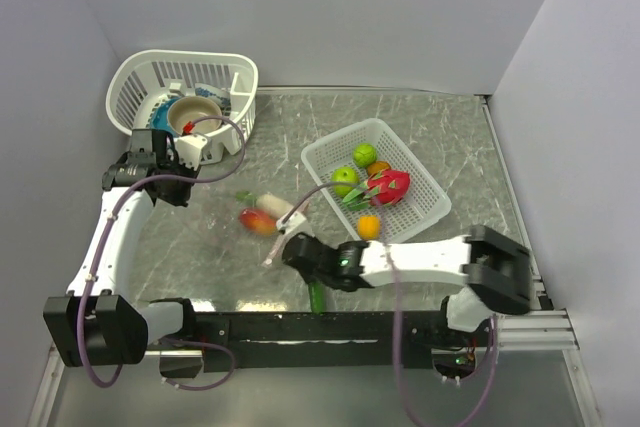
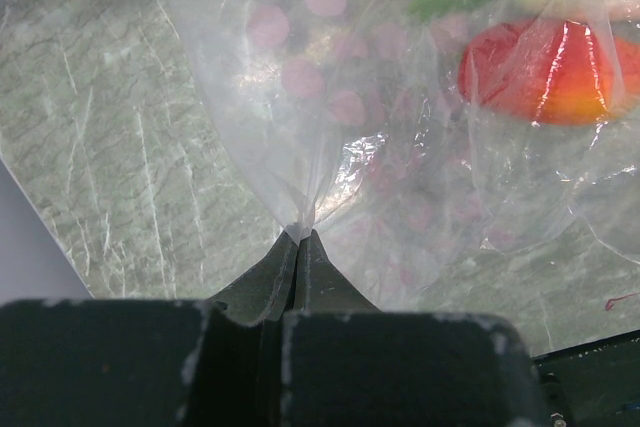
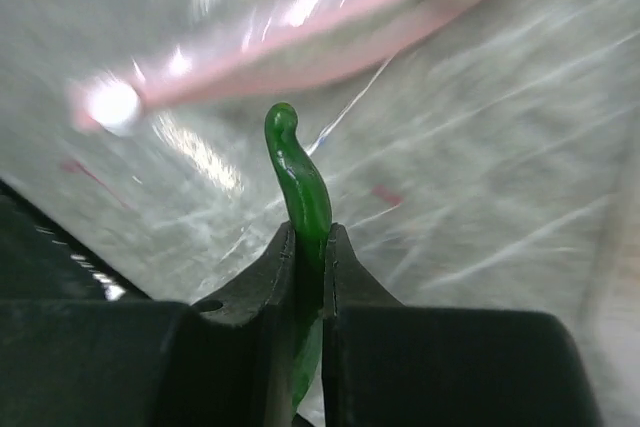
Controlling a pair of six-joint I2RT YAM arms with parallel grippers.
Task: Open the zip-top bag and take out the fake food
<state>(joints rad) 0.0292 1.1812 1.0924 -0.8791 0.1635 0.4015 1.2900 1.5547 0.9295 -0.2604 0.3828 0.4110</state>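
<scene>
The clear zip-top bag (image 1: pixel 240 215) lies on the marble table left of centre. A red-orange piece (image 1: pixel 257 221) and a white-and-green piece (image 1: pixel 268 204) of fake food are inside it. My left gripper (image 2: pixel 301 235) is shut on a bunched fold of the bag (image 2: pixel 380 97), with the red-orange piece (image 2: pixel 545 72) beyond it. My right gripper (image 3: pixel 310 232) is shut on a slim green pepper (image 3: pixel 300 187), just short of the bag's pink zip strip (image 3: pixel 330 32). From above, the pepper (image 1: pixel 317 297) hangs below the right gripper (image 1: pixel 303 259).
A rectangular white basket (image 1: pixel 330 147) at centre right holds green, orange and magenta fake fruit. A round white basket (image 1: pixel 135 77) at the back left holds a tan bowl and a blue plate. Walls close in on the left, back and right.
</scene>
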